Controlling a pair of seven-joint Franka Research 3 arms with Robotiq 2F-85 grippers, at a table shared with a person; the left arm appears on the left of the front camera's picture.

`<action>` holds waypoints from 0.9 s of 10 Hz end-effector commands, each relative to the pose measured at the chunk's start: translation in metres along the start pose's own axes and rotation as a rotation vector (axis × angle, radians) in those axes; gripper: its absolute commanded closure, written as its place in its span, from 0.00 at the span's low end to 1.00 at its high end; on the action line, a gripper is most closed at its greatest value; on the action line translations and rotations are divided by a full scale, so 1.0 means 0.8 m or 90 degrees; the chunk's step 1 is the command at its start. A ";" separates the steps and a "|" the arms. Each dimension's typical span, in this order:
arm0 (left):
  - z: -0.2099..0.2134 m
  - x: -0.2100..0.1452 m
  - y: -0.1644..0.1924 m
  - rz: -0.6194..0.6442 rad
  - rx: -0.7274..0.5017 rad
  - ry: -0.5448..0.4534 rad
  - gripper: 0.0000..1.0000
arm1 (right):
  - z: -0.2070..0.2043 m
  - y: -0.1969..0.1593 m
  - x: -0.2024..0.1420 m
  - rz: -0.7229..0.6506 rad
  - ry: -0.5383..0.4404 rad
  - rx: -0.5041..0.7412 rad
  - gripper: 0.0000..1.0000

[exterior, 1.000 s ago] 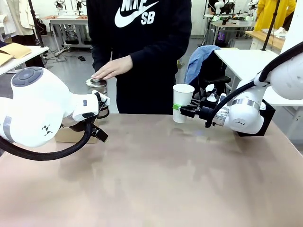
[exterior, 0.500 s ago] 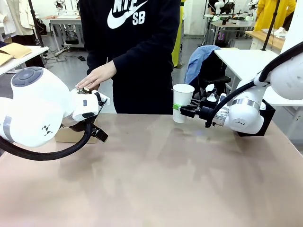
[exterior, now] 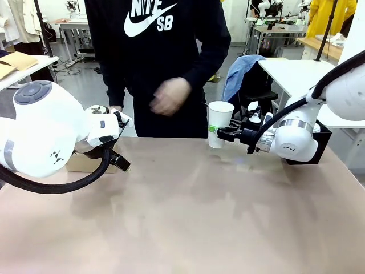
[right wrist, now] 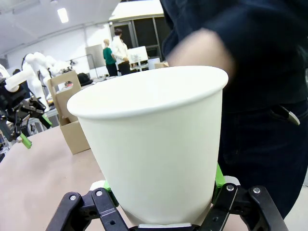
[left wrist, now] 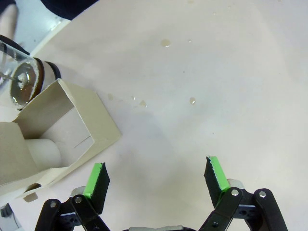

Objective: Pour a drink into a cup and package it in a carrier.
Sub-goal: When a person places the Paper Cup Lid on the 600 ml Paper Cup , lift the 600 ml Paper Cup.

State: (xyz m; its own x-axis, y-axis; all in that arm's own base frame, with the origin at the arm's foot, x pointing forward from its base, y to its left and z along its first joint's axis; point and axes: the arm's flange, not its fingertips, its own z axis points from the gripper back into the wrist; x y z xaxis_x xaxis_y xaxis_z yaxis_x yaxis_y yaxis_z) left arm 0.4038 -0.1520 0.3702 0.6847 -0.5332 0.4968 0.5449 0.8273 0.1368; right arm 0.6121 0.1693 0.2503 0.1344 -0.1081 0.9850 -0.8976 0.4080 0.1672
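My right gripper [exterior: 219,135] is shut on a white paper cup [exterior: 220,122], holding it upright just above the table's far edge; the cup [right wrist: 154,139] looms large in the right wrist view. My left gripper [left wrist: 156,177] hangs open over bare table, green pads [left wrist: 97,179] wide apart. Beside it to the left lies the brown cardboard carrier [left wrist: 67,127], with a white cylinder in one slot. The press pot with the drink [left wrist: 25,79] stands just beyond the carrier; in the front view its metal lid [exterior: 98,109] peeks over my left arm. A person's blurred hand [exterior: 169,96] hovers between pot and cup.
A black square box [exterior: 323,138] sits behind my right arm at the table's right edge. Small drops of liquid [left wrist: 166,43] dot the tabletop. The person stands close against the far edge. The near half of the table [exterior: 199,228] is bare.
The person's hand has left the press pot's lid and swung right, toward the middle of the far edge. Both arms and the cup have stayed put.
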 end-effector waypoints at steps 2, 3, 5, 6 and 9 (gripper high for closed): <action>0.000 0.000 0.000 0.000 -0.001 -0.001 0.00 | -0.001 0.002 0.006 -0.002 -0.009 -0.006 0.19; 0.000 0.000 0.000 0.000 -0.001 -0.001 0.00 | -0.001 0.002 0.006 -0.002 -0.009 -0.006 0.19; 0.000 0.000 0.000 0.000 -0.001 -0.001 0.00 | -0.001 0.002 0.006 -0.002 -0.009 -0.006 0.19; 0.000 0.000 0.000 0.000 -0.001 -0.001 0.00 | -0.001 0.002 0.006 -0.002 -0.009 -0.006 0.19; 0.000 0.000 0.000 0.000 -0.001 -0.001 0.00 | -0.001 0.002 0.006 -0.002 -0.009 -0.006 0.19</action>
State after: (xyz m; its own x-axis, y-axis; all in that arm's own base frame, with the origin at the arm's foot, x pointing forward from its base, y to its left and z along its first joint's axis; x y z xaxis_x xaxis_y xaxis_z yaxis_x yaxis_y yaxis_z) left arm 0.4038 -0.1520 0.3702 0.6847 -0.5332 0.4968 0.5449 0.8273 0.1368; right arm 0.6121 0.1693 0.2503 0.1344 -0.1081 0.9850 -0.8976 0.4080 0.1672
